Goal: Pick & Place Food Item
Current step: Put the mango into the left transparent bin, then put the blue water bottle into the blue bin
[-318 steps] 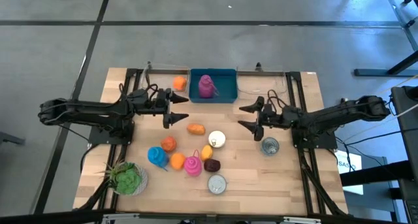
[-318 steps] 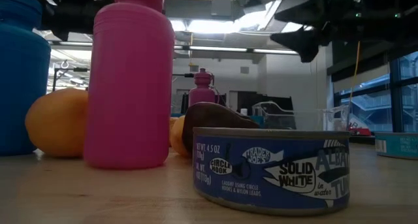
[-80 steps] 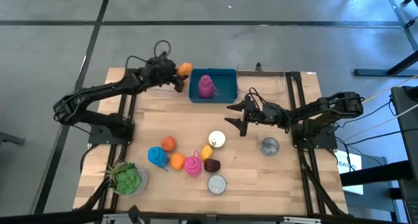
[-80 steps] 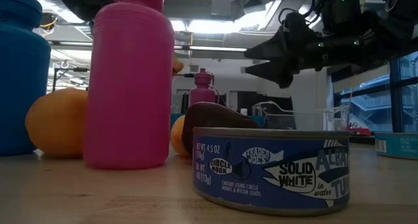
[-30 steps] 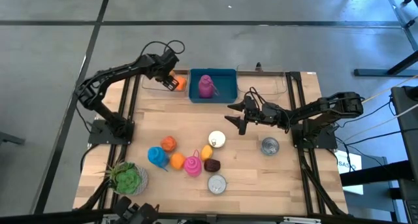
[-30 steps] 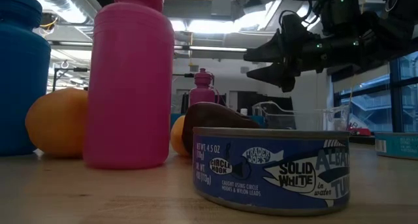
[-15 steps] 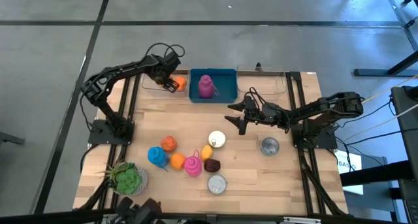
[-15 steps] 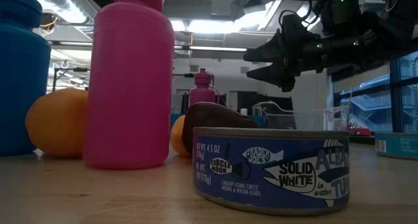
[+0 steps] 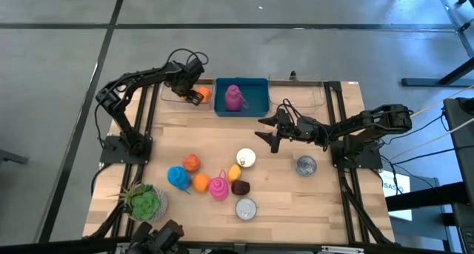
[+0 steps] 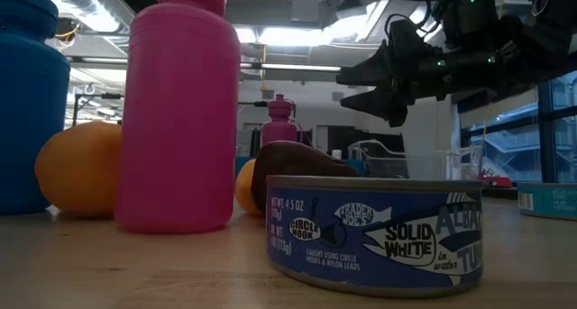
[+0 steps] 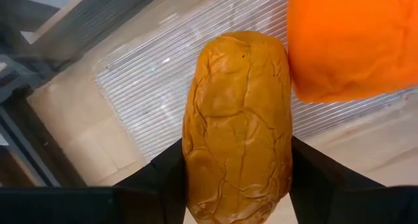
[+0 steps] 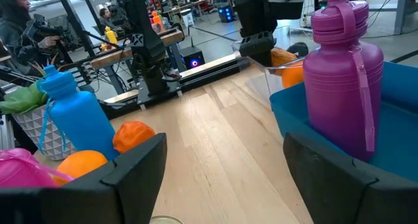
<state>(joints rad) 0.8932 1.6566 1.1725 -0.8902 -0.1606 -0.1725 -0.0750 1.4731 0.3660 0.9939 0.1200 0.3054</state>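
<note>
Pale wooden tabletop [image 9: 296, 202], grey floor around it. Golden-brown bread roll [image 11: 236, 126] sits clamped between the left gripper [image 9: 194, 95] fingers, over the clear ribbed plastic bin [image 11: 150, 93] at the far-left corner, just beside an orange fruit [image 11: 353, 41] already there. Judgement: lower it, part the jaws fully, lift straight up so the roll does not drag. Right gripper [image 9: 264, 135] hangs mid-table, fingers spread and empty, near the blue tub [image 9: 255, 109] holding a magenta bottle [image 9: 234, 97].
</note>
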